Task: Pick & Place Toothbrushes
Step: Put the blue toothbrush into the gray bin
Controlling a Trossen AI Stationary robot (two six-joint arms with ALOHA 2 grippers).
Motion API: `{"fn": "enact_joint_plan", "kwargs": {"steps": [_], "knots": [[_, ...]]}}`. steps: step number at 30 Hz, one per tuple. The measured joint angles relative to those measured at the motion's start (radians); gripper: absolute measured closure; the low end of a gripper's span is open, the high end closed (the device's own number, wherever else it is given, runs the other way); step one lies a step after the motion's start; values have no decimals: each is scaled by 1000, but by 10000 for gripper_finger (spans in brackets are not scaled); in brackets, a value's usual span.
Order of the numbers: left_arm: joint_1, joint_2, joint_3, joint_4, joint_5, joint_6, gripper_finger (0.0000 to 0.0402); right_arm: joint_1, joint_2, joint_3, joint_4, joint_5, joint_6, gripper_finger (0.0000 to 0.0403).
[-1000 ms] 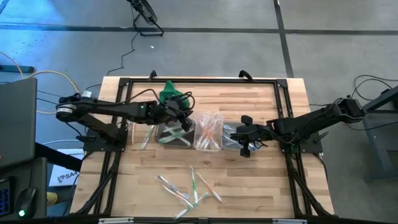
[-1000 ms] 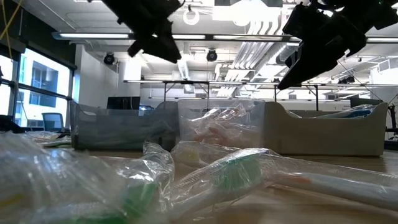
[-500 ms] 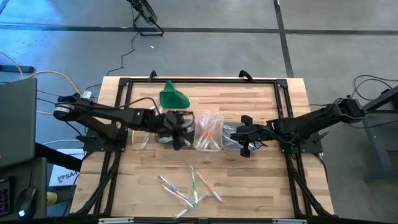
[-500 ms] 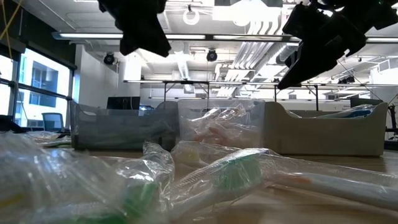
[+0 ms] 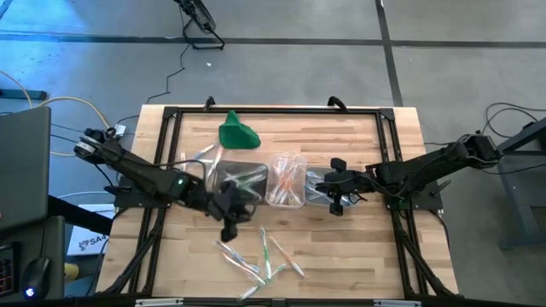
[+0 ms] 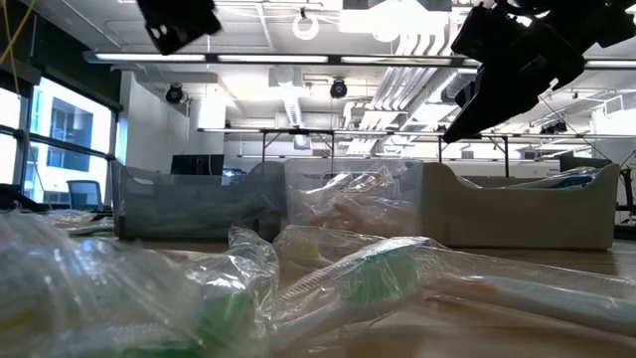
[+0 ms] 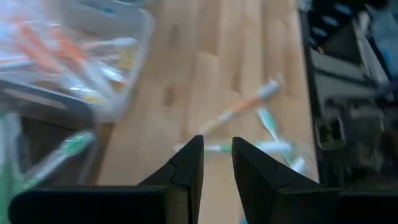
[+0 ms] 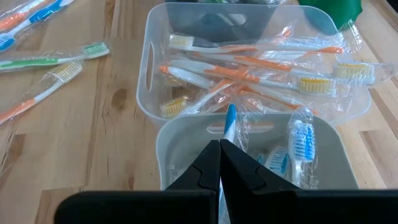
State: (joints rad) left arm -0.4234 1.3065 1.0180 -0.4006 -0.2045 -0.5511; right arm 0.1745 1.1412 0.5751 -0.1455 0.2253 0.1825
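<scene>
High view: the left tool point(image 5: 229, 232) is held empty, fingers apart, near loose toothbrushes point(image 5: 256, 256) for a pick; the right tool point(image 5: 334, 203) is kept together over a tub point(image 5: 317, 189).

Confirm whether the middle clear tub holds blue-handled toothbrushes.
No: in the right wrist view the middle clear plastic tub holds wrapped orange-handled toothbrushes; the blue ones lie in the nearer tub.

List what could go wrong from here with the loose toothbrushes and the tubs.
1. The loose toothbrushes lie overlapped in crinkly wrappers, so the open left gripper may pinch two or slip.
2. The middle tub is heaped; another brush could slide out.
3. The right gripper, shut, sits over the right tub, which may crowd a drop there.
</scene>
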Motion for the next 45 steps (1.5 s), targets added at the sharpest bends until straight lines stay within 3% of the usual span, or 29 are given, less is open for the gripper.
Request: {"fn": "enact_joint_plan", "kwargs": {"steps": [9, 24, 35, 45], "knots": [[-121, 1, 0, -41, 19, 100, 321, 0, 0, 0, 0, 0, 32, 400], [-120, 1, 0, -44, -12, 105, 321, 0, 0, 0, 7, 3, 109, 400], [-128, 1, 0, -65, 44, 264, 321, 0, 0, 0, 72, 2, 109, 400], [-200, 132, 1, -137, 46, 259, 321, 0, 0, 0, 76, 11, 109, 400]]}}
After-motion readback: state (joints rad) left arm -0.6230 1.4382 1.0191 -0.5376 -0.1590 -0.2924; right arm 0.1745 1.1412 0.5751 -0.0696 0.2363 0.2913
